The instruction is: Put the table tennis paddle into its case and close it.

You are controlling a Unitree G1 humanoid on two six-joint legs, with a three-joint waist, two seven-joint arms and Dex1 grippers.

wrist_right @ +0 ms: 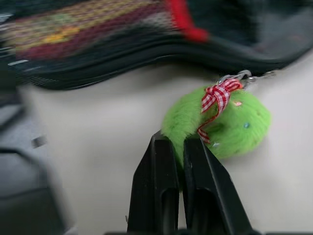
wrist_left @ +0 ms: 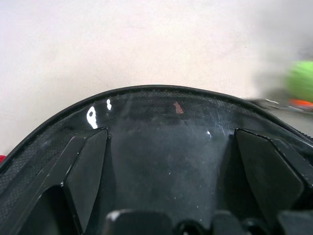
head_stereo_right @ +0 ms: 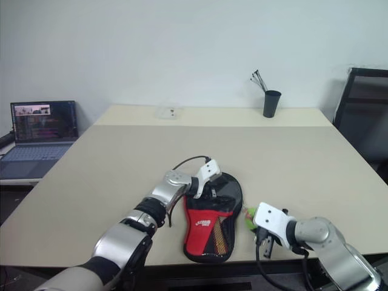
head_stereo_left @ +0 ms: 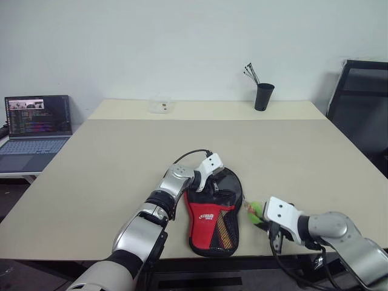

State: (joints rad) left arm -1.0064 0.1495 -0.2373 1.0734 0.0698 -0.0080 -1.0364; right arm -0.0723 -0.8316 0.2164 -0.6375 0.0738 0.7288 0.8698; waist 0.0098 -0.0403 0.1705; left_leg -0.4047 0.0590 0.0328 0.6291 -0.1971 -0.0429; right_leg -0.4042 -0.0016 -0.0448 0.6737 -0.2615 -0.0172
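From the head views we see the case (head_stereo_left: 213,215) lying flat near the front edge of the worktop (head_stereo_left: 121,157), with our left hand (head_stereo_left: 209,176) spread wide and pressing on its rounded black end, while our right hand (head_stereo_left: 274,233) sits just beside its right edge at the green pull tag (head_stereo_left: 253,210). We judge the zip-closing is under way: hold the case firmly and draw the tag steadily along the seam. The left wrist view adds the glossy black top between the parted fingers (wrist_left: 88,171). The right wrist view shows the fingers (wrist_right: 164,191) pinched shut on the fluffy tag, and the paddle handle's (wrist_right: 73,24) stripes through the mesh.
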